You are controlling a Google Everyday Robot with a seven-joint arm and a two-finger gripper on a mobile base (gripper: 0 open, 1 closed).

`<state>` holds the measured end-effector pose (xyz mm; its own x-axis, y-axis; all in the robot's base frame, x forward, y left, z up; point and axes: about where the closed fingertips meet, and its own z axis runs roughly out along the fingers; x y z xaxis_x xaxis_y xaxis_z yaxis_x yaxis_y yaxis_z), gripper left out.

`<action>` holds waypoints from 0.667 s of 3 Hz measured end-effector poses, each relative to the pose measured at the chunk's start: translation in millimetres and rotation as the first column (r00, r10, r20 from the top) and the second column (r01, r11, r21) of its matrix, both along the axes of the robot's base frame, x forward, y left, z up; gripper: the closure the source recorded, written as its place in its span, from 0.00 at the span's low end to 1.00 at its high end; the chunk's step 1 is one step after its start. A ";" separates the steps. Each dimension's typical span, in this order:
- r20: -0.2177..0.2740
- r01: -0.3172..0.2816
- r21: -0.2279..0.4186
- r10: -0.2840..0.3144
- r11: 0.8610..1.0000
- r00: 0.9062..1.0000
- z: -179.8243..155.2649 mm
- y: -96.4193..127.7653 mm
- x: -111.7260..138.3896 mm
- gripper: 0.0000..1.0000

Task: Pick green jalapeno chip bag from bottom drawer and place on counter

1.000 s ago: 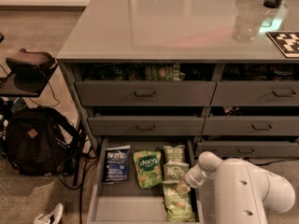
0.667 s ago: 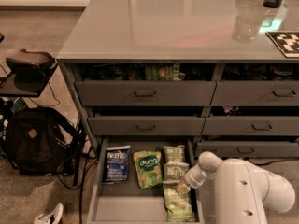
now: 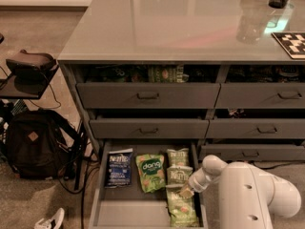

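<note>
Camera view: gripper [image 3: 186,192] sits low in the open bottom drawer [image 3: 128,208], on its right side, where the middle Kettle bag [image 3: 178,174] meets the front bag [image 3: 181,209]. Whether it grips either, I cannot tell. A 3rd olive bag [image 3: 178,156] lies behind them, with the dang bag [image 3: 150,171] and blue bag [image 3: 119,168] to the left. The worktop [image 3: 181,23] spans above.

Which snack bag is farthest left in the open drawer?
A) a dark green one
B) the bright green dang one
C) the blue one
C: the blue Kettle bag lies leftmost in the bottom drawer; the tool hangs at the right, by the olive-green Kettle bags.
</note>
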<state>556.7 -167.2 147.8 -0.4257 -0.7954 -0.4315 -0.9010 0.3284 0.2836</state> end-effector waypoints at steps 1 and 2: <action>0.000 0.000 0.000 0.000 1.000 1.000 0.0 0.0 0.0 0.58; 0.040 0.002 -0.012 -0.002 1.000 0.999 7.9 4.5 -4.4 0.34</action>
<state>552.4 -162.6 155.7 -0.4097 -0.8000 -0.4384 -0.9110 0.3334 0.2429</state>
